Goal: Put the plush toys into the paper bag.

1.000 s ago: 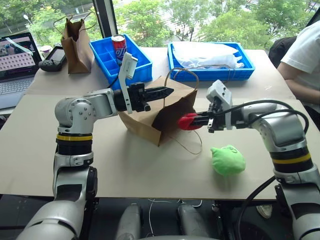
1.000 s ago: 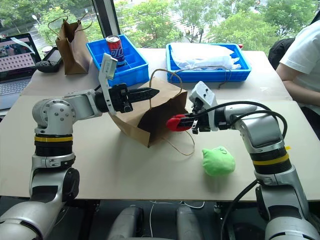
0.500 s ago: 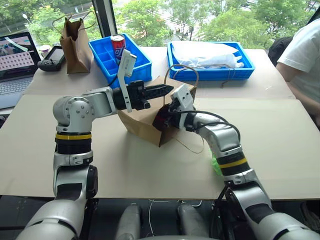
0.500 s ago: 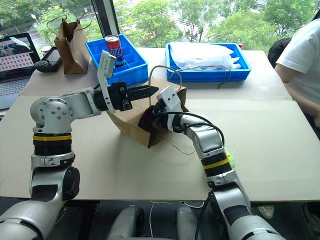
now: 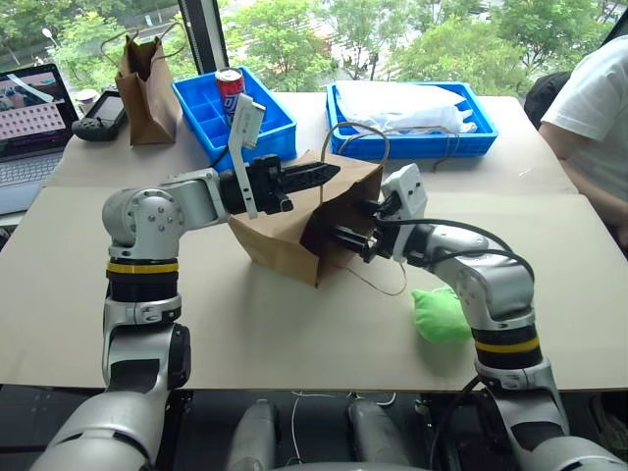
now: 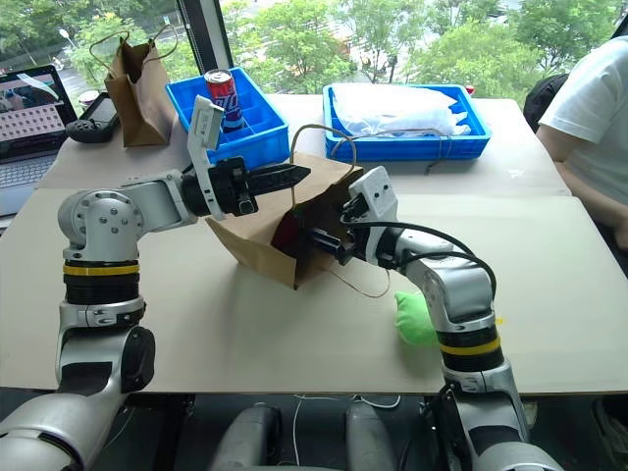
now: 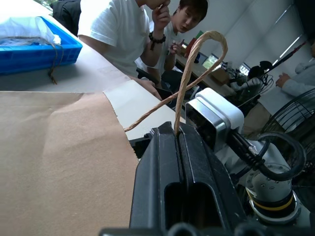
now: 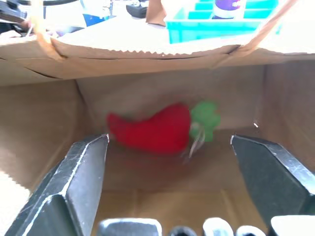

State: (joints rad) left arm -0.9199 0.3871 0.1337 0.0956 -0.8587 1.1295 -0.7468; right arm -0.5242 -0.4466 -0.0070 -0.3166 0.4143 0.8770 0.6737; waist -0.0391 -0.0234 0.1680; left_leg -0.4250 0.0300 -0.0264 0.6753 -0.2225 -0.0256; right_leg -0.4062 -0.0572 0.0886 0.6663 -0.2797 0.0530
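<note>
A bright-green round plush toy [image 5: 440, 314] lies near the front edge of the tan table [image 5: 245, 334], partly hidden behind the right forearm. Just beyond it, the wide paper bag [image 5: 285, 231] lies on its side, its mouth facing the right gripper [image 5: 345, 239], whose fingers are spread wide apart at the opening and hold nothing. The red chili plush toy [image 8: 155, 130] lies loose inside the bag. The left gripper [image 5: 319, 177] reaches across above the bag, fingers clamped together on its twine handle [image 7: 194, 73]. Farther back stand two blue bins [image 5: 422, 137], one holding a soda can [image 5: 232, 90], then a darker narrow bag [image 5: 147, 83], a laptop [image 5: 29, 118], and a seated person [image 5: 594, 118] at the right.
</note>
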